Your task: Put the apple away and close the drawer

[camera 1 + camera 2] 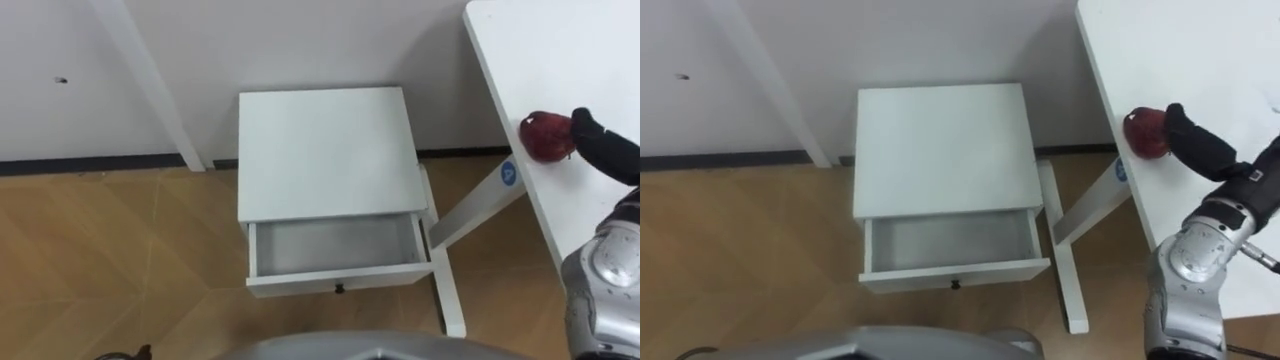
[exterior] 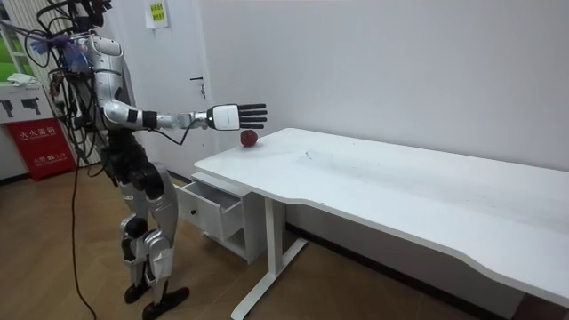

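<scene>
**Open fingers at the apple, drawer waiting**

Left eye view: The apple [image 1: 545, 135] sits near the edge of the counter [image 1: 560, 50], right at the tips of the right hand [image 1: 612, 152]. Its fingers [image 1: 588, 128] lie straight and hold nothing. I judge this to be a reach for a grasp not yet made. Well apart from the fingers, down to their left, the drawer [image 1: 340, 278] of the cabinet [image 1: 325, 150] stands pulled out and empty, ready to take the fruit. A round blue sticker [image 1: 508, 173] on the counter's leg [image 1: 470, 215] bears a mark too small to read.

Room view: The robot stands before the cabinet with its right arm stretched level. The fingers are spread flat just above the apple, which lies at the counter's corner. A sign [image 2: 157, 12] on the wall and a red box [image 2: 40, 147] carry print that is not legible.

Right eye view: The apple lies just past the fingertips. Whether they touch it cannot be told.
</scene>
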